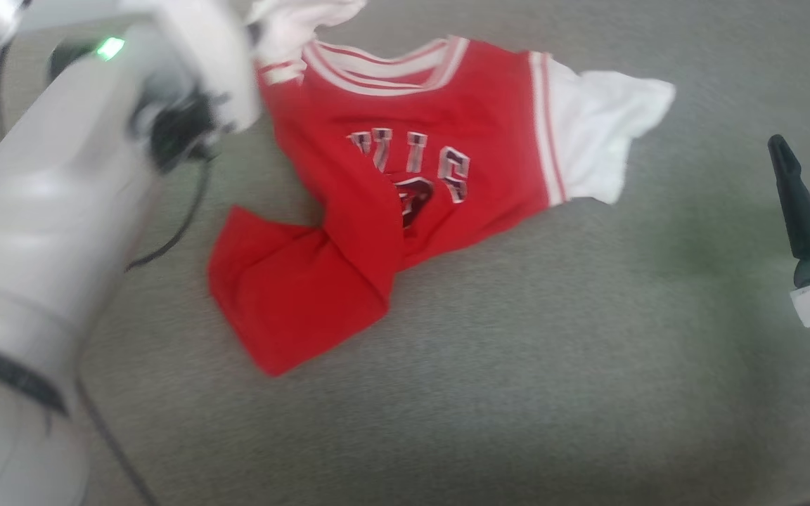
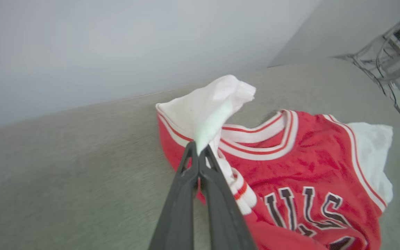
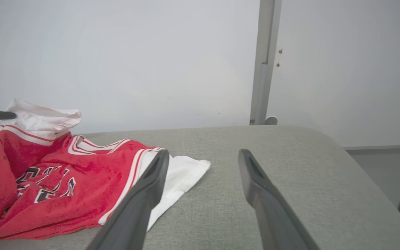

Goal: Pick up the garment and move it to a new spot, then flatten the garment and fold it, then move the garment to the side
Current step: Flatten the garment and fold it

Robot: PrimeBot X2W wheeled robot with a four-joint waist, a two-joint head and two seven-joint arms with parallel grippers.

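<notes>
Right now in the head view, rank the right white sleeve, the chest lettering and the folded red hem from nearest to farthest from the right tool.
1. The right white sleeve, on the right side, nearest the right tool.
2. The chest lettering, in the middle.
3. The folded red hem, lower left, farthest.

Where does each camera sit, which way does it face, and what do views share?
Head view: from the head, down onto the garment on the grey surface; left forearm, right gripper show.
Left wrist view: along the left gripper, jaws shut on the garment.
Right wrist view: low, toward the wall; jaws open.
Shared: the garment, all three.
</notes>
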